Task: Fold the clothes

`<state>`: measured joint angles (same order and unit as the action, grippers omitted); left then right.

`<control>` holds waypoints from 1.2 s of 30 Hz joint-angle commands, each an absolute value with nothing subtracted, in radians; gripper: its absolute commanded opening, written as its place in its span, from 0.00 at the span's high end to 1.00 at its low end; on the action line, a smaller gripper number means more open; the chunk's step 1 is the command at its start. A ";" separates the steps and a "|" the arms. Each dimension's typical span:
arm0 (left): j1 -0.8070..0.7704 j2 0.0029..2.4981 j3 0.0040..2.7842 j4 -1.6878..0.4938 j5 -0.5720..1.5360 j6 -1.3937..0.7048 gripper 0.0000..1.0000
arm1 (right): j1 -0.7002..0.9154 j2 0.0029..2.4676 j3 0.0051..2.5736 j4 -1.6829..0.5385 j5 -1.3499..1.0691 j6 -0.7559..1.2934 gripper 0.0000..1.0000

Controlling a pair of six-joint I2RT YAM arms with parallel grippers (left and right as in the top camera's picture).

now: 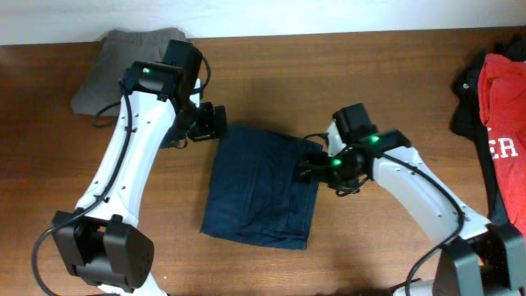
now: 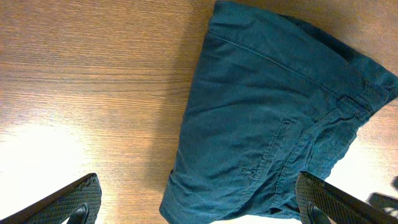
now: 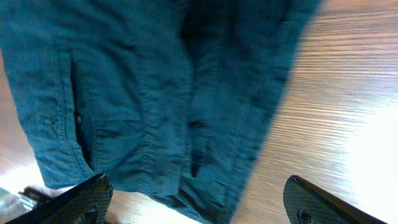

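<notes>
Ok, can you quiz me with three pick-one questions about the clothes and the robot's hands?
1. Where are the blue shorts? A) middle of the table B) on the floor C) hanging from an arm
2. What colour is the shirt at the right edge? A) green B) red C) yellow
3. The left hand and right hand are: A) both shut on cloth B) both open C) one shut
Answers: 1 A, they lie folded between the arms; 2 B, it is bright red; 3 B, both wrist views show fingers spread wide.
</notes>
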<state>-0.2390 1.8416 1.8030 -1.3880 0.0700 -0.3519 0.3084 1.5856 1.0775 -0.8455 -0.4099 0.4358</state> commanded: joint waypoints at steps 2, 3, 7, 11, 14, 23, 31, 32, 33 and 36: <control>-0.230 1.837 1.820 -1.390 0.058 -0.352 0.01 | 0.392 1.663 1.098 -0.804 -0.449 0.424 0.08; -0.230 1.837 1.820 -1.390 0.054 -0.348 0.01 | 0.402 1.678 1.098 -0.792 -0.448 0.424 0.09; -0.230 1.837 1.820 -1.408 0.031 -0.342 0.01 | 0.410 1.740 1.098 -0.748 -0.434 0.471 0.13; -0.230 1.837 1.820 -1.428 -0.001 -0.343 0.01 | 0.408 1.787 1.098 -0.713 -0.451 0.487 0.13; -0.230 1.837 1.820 -1.426 -0.001 -0.343 0.01 | 0.414 1.808 1.098 -0.702 -0.460 0.487 0.13; -0.232 1.837 1.820 -1.427 -0.001 -0.342 0.01 | 0.438 1.836 1.098 -0.665 -0.461 0.487 0.24; -0.232 1.837 1.820 -1.431 -0.001 -0.342 0.01 | 0.459 1.838 1.098 -0.647 -0.459 0.488 0.25; -0.232 1.837 1.820 -1.433 -0.001 -0.342 0.01 | 0.459 1.839 1.098 -0.647 -0.459 0.488 0.24; -0.232 1.837 1.820 -1.434 -0.001 -0.342 0.01 | 0.459 1.839 1.098 -0.647 -0.456 0.488 0.24; -0.232 1.837 1.820 -1.435 -0.001 -0.342 0.01 | 0.459 1.839 1.098 -0.654 -0.429 0.492 0.24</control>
<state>-0.2333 1.8416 1.8030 -1.4303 0.0101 -0.3511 0.4507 1.8240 1.0801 -0.6498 -0.4458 0.4908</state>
